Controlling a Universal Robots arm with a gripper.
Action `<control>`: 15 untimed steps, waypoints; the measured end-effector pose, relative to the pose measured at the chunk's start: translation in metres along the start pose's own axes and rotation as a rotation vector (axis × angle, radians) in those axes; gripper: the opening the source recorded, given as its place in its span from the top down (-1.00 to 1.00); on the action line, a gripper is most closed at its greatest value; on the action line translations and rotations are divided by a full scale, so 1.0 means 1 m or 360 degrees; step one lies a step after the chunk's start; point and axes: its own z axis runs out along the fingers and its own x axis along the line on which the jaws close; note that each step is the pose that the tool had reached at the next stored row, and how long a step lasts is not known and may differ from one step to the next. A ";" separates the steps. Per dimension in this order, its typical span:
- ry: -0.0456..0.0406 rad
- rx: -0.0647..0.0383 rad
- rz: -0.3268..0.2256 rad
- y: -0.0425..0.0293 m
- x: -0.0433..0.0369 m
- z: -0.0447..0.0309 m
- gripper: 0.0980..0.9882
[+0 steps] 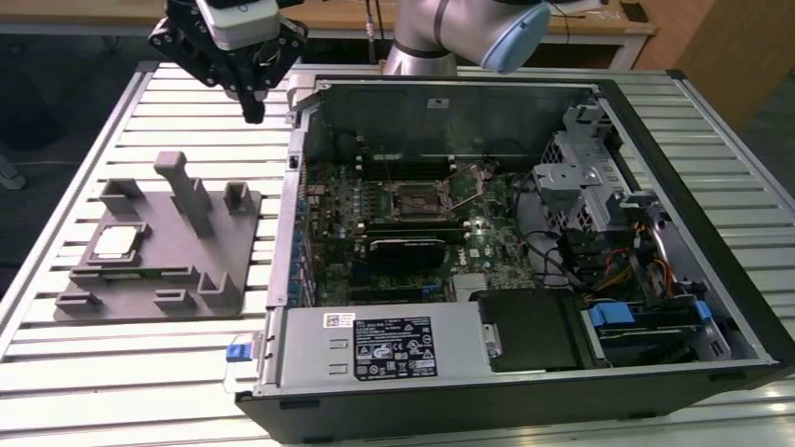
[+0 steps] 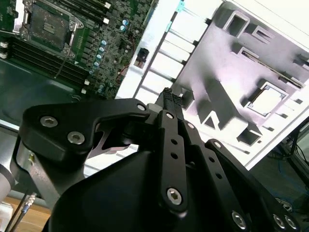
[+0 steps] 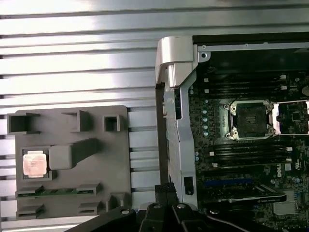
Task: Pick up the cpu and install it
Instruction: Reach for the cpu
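Note:
The cpu [image 1: 114, 244] is a small square chip with a shiny top, lying flat in a recess of the grey fixture block [image 1: 168, 279] at the exterior view's left. It also appears in the first wrist view [image 3: 35, 163] and the second wrist view [image 2: 268, 100]. My black gripper [image 1: 253, 110] hangs high above the table's far side, between the fixture and the open computer case, well away from the cpu. Its fingers [image 2: 167, 96] are pressed together and hold nothing. The open motherboard socket [image 1: 416, 196] lies inside the case [image 3: 251, 118].
The open black computer case [image 1: 695, 307] fills the exterior view's right, with drive cages, cables and a power supply [image 1: 385, 346]. The fixture block has upright posts [image 1: 186, 191]. Everything rests on a slatted metal table [image 1: 112, 372].

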 end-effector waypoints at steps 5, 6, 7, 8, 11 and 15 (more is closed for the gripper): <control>-0.0001 0.0000 0.0000 -0.0007 0.0087 -0.0001 0.98; -0.0001 0.0000 0.0000 -0.0008 0.0106 -0.0001 0.98; -0.0001 0.0000 0.0001 -0.0010 0.0125 -0.0001 0.98; -0.0002 0.0000 0.0001 -0.0011 0.0145 -0.0001 0.98; -0.0002 0.0000 0.0001 -0.0016 0.0208 0.0000 0.98; -0.0002 0.0000 0.0002 -0.0023 0.0299 0.0001 0.98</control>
